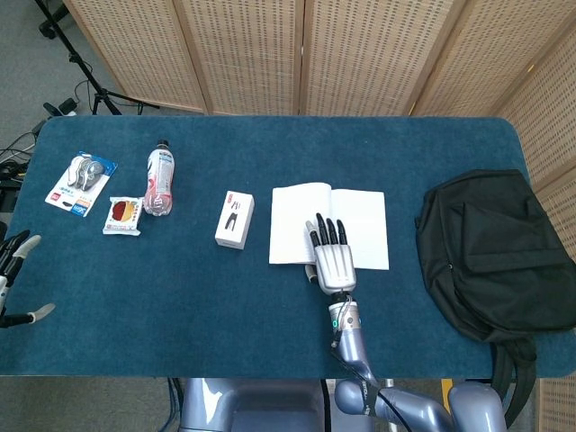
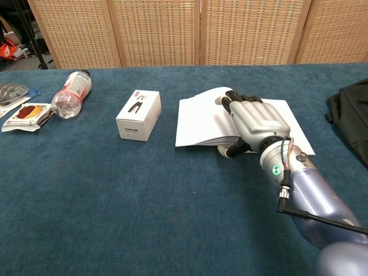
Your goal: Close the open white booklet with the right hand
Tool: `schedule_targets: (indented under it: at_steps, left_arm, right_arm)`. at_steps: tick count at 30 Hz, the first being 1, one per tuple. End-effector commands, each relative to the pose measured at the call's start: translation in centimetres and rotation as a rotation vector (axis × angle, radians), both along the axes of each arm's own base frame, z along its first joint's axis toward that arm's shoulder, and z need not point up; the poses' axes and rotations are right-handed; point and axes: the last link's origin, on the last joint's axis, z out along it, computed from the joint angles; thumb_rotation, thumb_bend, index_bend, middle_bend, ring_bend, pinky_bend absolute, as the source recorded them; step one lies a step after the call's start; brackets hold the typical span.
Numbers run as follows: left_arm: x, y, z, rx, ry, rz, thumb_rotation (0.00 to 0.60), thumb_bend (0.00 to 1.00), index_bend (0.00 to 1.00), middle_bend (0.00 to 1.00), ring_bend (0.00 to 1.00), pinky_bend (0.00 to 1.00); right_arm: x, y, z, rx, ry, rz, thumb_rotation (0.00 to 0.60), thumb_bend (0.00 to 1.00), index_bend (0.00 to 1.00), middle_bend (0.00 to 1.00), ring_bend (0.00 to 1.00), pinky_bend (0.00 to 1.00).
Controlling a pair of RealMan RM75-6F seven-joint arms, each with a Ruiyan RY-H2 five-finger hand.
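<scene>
While the open white paper booklet [image 1: 328, 226] is lying mid-table, the right hand [image 1: 331, 256] is pinching its near edge, fingers [image 2: 237, 97] extended on top, thumb underneath; a small white box [image 1: 234, 220] is sitting at its 9 o'clock, a black backpack [image 1: 494, 251] at 3 o'clock.

booklet [image 1: 328, 216] white | table [image 1: 180, 288] blue | backpack [image 1: 495, 261] black
</scene>
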Motion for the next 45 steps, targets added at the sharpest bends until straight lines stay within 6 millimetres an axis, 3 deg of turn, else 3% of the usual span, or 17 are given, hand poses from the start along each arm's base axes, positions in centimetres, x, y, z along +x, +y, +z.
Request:
schedule_targets:
  at_steps: [1,9,26,36,45]
  left_arm:
    - [0.0,0.0,0.0,0.0,0.0,0.0,0.552,0.07,0.0,0.0,0.0,0.08]
    - [0.0,0.0,0.0,0.002,0.0,0.0,0.552,0.07,0.0,0.0,0.0,0.08]
    - [0.1,0.0,-0.1,0.0,0.002,-0.002,0.551,0.07,0.0,0.0,0.0,0.08]
    - [0.1,0.0,-0.1,0.001,0.001,-0.004,0.552,0.07,0.0,0.0,0.0,0.08]
    - [0.2,0.0,-0.1,-0.001,0.001,-0.007,0.553,0.07,0.0,0.0,0.0,0.08]
  right_arm:
    - [-0.1,-0.1,0.2,-0.012,-0.01,-0.005,0.6,0.36,0.1,0.0,0.0,0.0]
    - [-0.3,-0.2,0.5,-0.036,-0.055,-0.038,0.6,0.41,0.1,0.0,0.0,0.0]
    - [-0.3,-0.9,2.4,-0.166,-0.333,-0.187,0.6,0.45,0.12,0.0,0.0,0.0]
    - [-0.5,-1.3,3.8,-0.291,-0.379,-0.231,0.6,0.57,0.12,0.0,0.0,0.0]
    - [-0.4,-1.3,4.7,-0.347,-0.396,-0.192,0.6,0.57,0.11,0.0,0.0,0.0]
